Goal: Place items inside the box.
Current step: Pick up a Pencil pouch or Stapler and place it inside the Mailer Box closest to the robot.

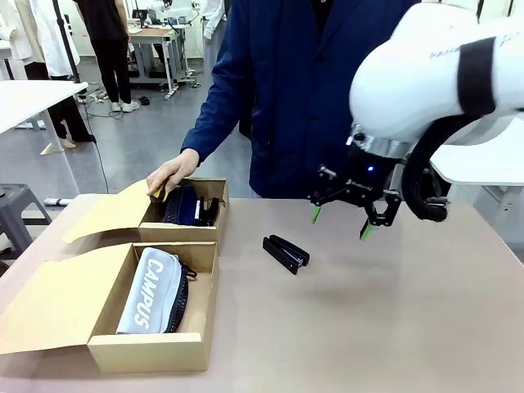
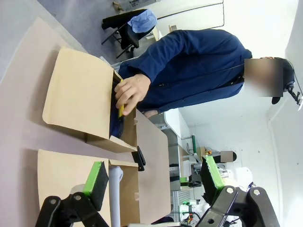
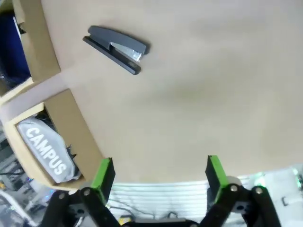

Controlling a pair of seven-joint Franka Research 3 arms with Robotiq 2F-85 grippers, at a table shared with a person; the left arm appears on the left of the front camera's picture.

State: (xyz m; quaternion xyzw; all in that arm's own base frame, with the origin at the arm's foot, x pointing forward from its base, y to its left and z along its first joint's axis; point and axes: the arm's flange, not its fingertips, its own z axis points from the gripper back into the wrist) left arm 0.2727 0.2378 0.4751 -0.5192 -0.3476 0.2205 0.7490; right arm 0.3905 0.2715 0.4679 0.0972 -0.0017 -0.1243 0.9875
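Observation:
A black stapler (image 1: 286,252) (image 3: 117,48) lies on the tan table between the boxes and my right gripper (image 1: 340,221) (image 3: 158,175), which hangs open and empty above the tabletop to the stapler's right. The near cardboard box (image 1: 147,354) holds the grey "CAMPUS" pouch (image 1: 154,291) (image 3: 45,151). The far box (image 1: 190,236) holds a dark navy pouch (image 1: 182,205). A person's hand (image 1: 172,173) (image 2: 133,91) holds the yellow-and-black utility knife (image 2: 120,108) at that box's rim. My left gripper (image 2: 154,178) is open, raised off to the near side of the boxes. I cannot make out the marker pen.
Both boxes have their lids (image 1: 110,214) folded open to the left. The person in a blue coat (image 1: 303,90) stands at the table's far edge. The table (image 1: 385,327) stretches bare to the right and front of the stapler.

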